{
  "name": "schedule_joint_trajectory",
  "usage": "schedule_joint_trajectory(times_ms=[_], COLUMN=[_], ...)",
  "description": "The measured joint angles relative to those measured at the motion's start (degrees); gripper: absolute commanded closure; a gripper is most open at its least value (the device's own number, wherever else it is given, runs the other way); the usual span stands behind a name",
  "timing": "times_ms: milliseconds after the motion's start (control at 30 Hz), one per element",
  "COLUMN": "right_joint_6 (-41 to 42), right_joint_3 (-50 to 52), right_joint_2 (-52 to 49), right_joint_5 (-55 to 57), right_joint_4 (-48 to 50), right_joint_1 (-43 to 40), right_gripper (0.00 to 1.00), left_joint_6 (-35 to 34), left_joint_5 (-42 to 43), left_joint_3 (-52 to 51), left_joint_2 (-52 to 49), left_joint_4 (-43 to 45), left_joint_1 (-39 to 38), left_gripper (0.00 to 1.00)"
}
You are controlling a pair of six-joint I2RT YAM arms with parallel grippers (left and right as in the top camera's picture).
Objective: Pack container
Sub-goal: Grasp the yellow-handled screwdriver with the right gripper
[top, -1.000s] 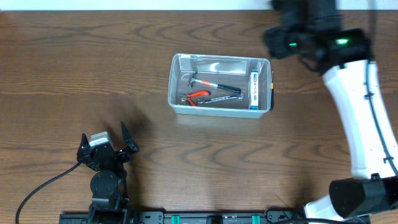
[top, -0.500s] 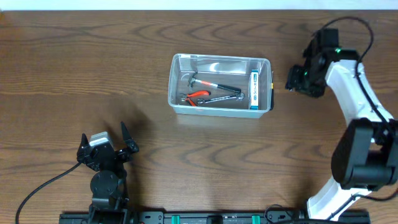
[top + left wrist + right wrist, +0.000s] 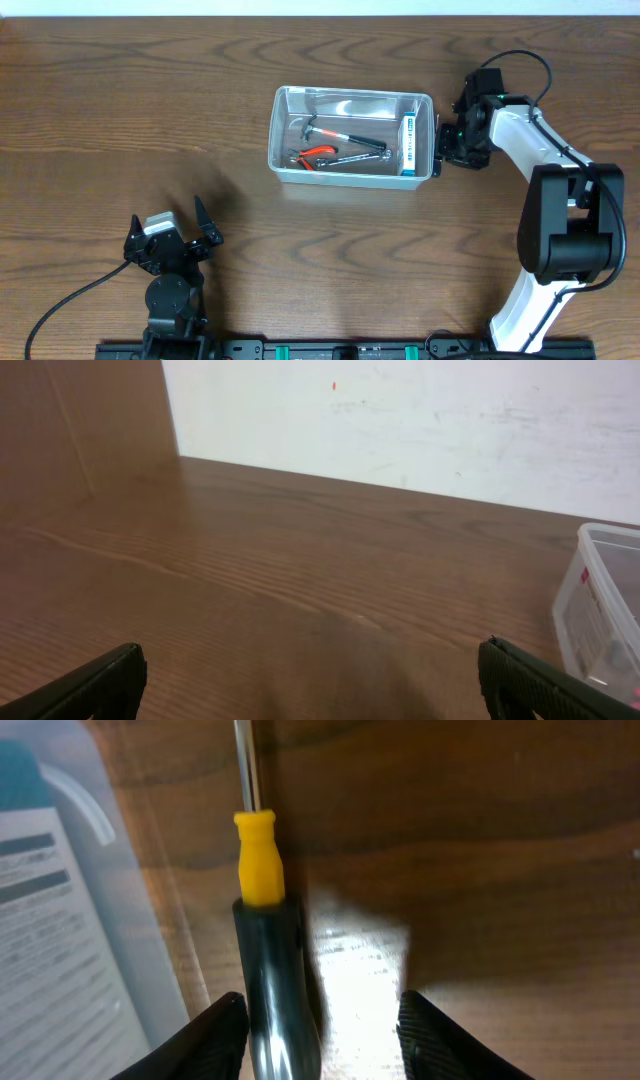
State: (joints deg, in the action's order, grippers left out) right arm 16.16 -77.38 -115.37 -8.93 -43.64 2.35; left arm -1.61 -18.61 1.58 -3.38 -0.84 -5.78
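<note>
The clear plastic container [image 3: 280, 135] stands mid-table and holds a hammer [image 3: 335, 133], red pliers [image 3: 316, 154], a wrench [image 3: 358, 157] and a blue-and-white box [image 3: 409, 145]. A screwdriver [image 3: 262, 870] with a black handle and yellow collar lies on the table along the container's right wall [image 3: 60, 950]. My right gripper [image 3: 322, 1007] is open and low, its fingers on either side of the handle; it also shows in the overhead view [image 3: 445, 150]. My left gripper [image 3: 168, 238] is open and empty near the front left.
The container's corner [image 3: 600, 610] shows at the right of the left wrist view, with bare wood table [image 3: 300, 580] and a white wall [image 3: 420, 410] behind.
My right arm has swung in from high at the back right and come down beside the container's right wall, over the screwdriver. The left arm has not moved.
</note>
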Motion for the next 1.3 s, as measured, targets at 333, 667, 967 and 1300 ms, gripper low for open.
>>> schedule_joint_trajectory(times_ms=[333,667,967,1300], right_joint_6=[0.0,-0.3,-0.3,-1.2], right_joint_3=[-0.2,-0.3,-0.7,-6.6], right_joint_2=[-1.5,-1.7,-1.8,0.5], right_joint_5=[-0.1,-0.1,0.5,2.3], right_joint_4=[1.0,0.9,-1.4,-10.4], right_joint_1=[0.2,0.2,0.2,-1.8], right_gripper=[0.63,0.79,0.84,0.95], left_joint_6=[0.0,0.0,0.0,0.0], left_joint_5=[0.0,0.0,0.0,0.0], left_joint_3=[0.0,0.0,0.0,0.0], left_joint_2=[0.0,0.0,0.0,0.0], left_joint_4=[0.0,0.0,0.0,0.0], left_joint_1=[0.0,0.0,0.0,0.0], left_gripper=[0.02,0.02,0.02,0.02])
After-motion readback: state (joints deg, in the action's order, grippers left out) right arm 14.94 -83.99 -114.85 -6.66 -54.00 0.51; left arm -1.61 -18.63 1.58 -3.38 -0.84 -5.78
